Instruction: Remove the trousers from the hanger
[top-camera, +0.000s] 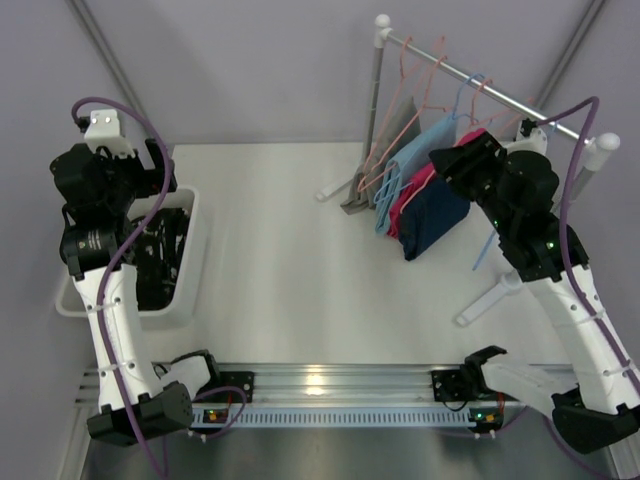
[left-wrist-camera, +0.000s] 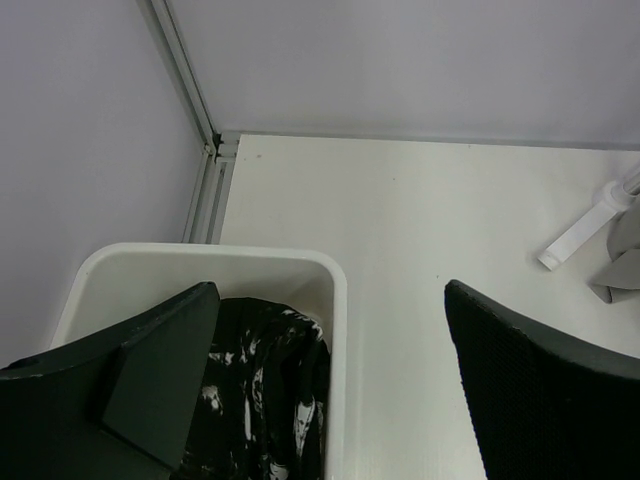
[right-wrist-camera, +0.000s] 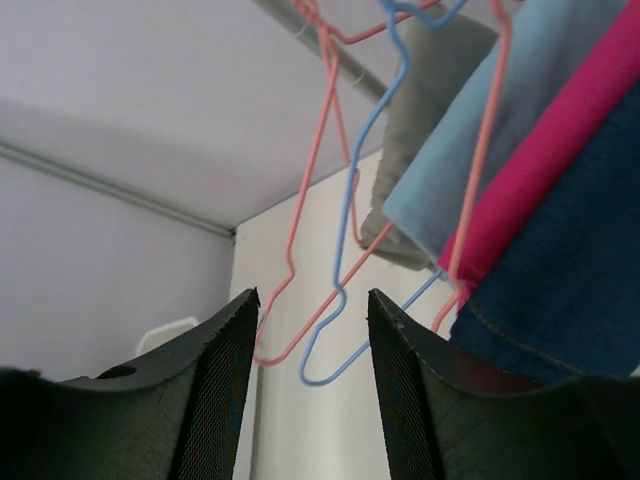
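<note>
The navy blue trousers (top-camera: 435, 215) and the magenta pink trousers (top-camera: 410, 195) hang on hangers on the rack at the back right. In the right wrist view the navy pair (right-wrist-camera: 570, 290) and the magenta pair (right-wrist-camera: 560, 140) are at the right. My right gripper (right-wrist-camera: 312, 310) is open and empty, just left of them; in the top view it (top-camera: 452, 160) is beside their upper edge. The black speckled trousers (left-wrist-camera: 265, 390) lie in the white bin (left-wrist-camera: 200, 258). My left gripper (left-wrist-camera: 330, 300) is open and empty above the bin's right rim.
A light blue cloth (top-camera: 425, 145) hangs beside the magenta pair. Pink and blue (right-wrist-camera: 375, 150) wire hangers dangle just beyond my right fingers. The rack's rail (top-camera: 470, 75) and white foot (top-camera: 490, 298) stand at the right. The bin (top-camera: 190, 260) is at the left.
</note>
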